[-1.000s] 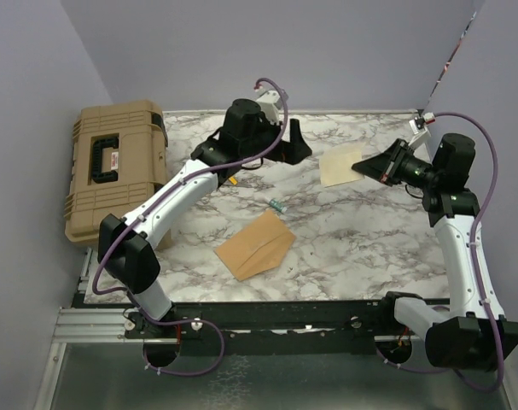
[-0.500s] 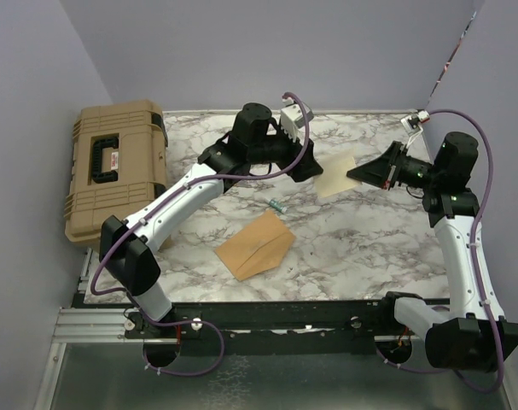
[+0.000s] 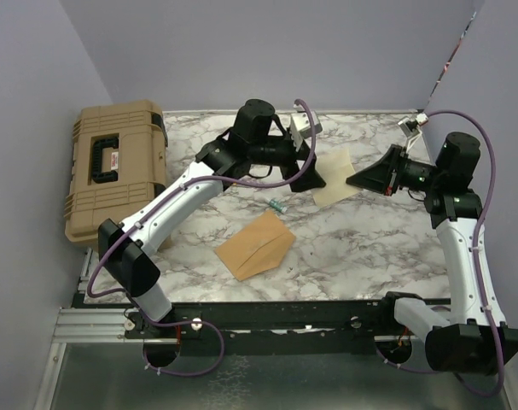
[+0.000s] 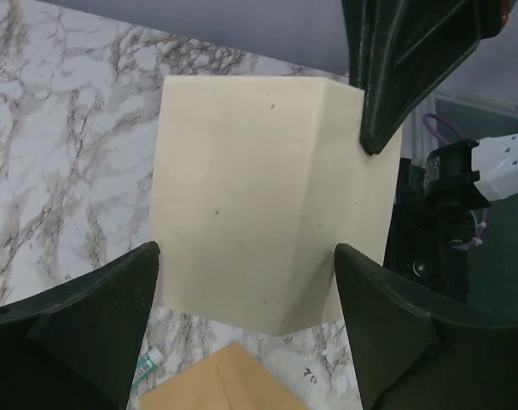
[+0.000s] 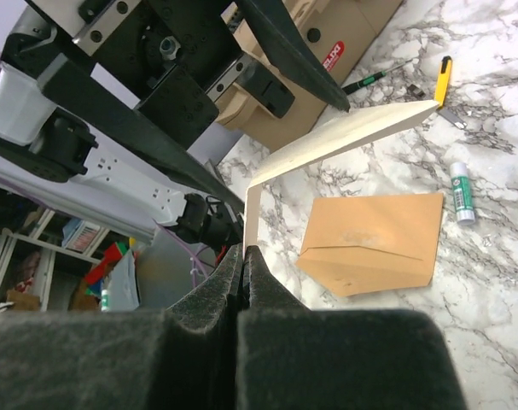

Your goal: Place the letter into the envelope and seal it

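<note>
The letter point(image 3: 334, 178) hangs in the air beyond the envelope point(image 3: 254, 245), pinched by the right gripper point(image 3: 354, 180).
The right gripper's jaws are pressed shut on one edge of the pale sheet, which bends along a soft crease. The left gripper point(image 4: 246, 256) stands wide open with a finger on either side of the sheet's other end, gripping nothing. The envelope lies flat on the marble table point(image 3: 369, 239), nearer the arm bases than the letter, with a small glue stick point(image 3: 277, 205) just beyond it.
</note>
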`<state>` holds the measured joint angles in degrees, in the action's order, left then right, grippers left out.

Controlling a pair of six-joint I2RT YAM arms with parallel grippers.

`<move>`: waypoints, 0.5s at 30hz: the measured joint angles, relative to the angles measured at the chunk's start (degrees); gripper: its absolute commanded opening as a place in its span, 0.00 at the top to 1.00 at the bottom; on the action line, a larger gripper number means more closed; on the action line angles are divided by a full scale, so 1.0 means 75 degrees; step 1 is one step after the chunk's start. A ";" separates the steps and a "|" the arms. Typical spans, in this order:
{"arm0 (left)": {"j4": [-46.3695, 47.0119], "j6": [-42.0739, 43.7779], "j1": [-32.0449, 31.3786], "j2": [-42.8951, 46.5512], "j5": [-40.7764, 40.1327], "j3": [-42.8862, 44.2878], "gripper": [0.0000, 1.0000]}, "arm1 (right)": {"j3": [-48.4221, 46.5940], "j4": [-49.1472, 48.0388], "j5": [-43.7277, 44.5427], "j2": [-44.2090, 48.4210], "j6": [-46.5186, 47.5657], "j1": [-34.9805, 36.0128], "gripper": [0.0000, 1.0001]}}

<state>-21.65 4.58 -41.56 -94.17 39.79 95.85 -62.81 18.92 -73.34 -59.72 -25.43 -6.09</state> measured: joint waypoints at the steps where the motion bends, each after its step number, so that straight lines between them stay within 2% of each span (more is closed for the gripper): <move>1: -0.0015 0.0003 -0.0067 -0.0003 0.0017 0.0073 0.20 | 0.0000 0.0061 -0.0020 0.0020 0.0044 0.0017 1.00; 10: -0.0213 0.0152 -0.0519 -0.0015 0.0772 0.0163 0.49 | -0.0149 0.0455 -0.0131 0.0085 0.0466 0.0070 1.00; 15: -0.0396 0.0239 -0.0484 -0.0015 0.1043 0.0160 0.56 | -0.0172 0.0592 -0.0184 0.0128 0.0629 0.0070 1.00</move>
<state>-24.62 6.37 -45.19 -94.28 47.62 97.06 -64.10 23.35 -74.72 -58.76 -20.71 -5.56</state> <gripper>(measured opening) 0.471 0.005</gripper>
